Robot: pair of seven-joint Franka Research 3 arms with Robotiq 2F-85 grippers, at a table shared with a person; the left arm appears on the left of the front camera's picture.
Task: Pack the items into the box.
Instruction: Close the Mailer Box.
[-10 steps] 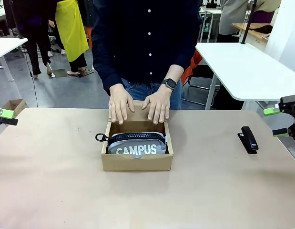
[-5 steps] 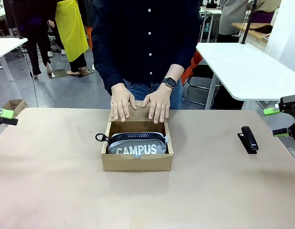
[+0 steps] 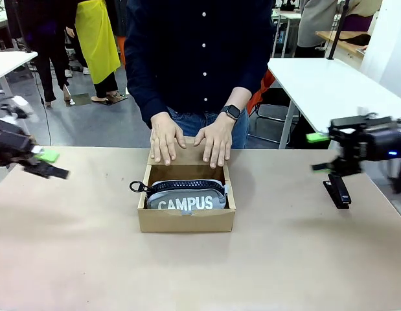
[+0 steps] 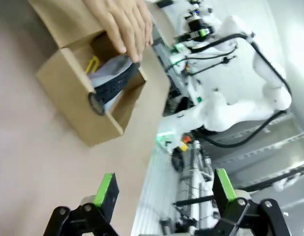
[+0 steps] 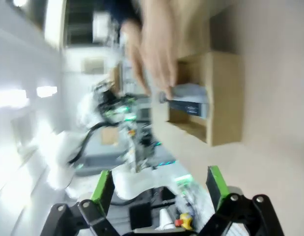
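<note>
Both pincers swung inward, left pincer (image 3: 52, 164) and right pincer (image 3: 319, 152) spread, pouch (image 3: 185, 197) and knife (image 4: 92, 65) inside box (image 3: 186, 220)

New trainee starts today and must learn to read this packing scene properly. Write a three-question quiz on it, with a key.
1. True or false: the grey pouch lies inside the box.
2. The person's hands rest: A on the box's flap lid; B held up in the air; C on the pouch.
3. Fill in: the left claw and the right claw are both ____.
Key: 1 true; 2 A; 3 open.
</note>
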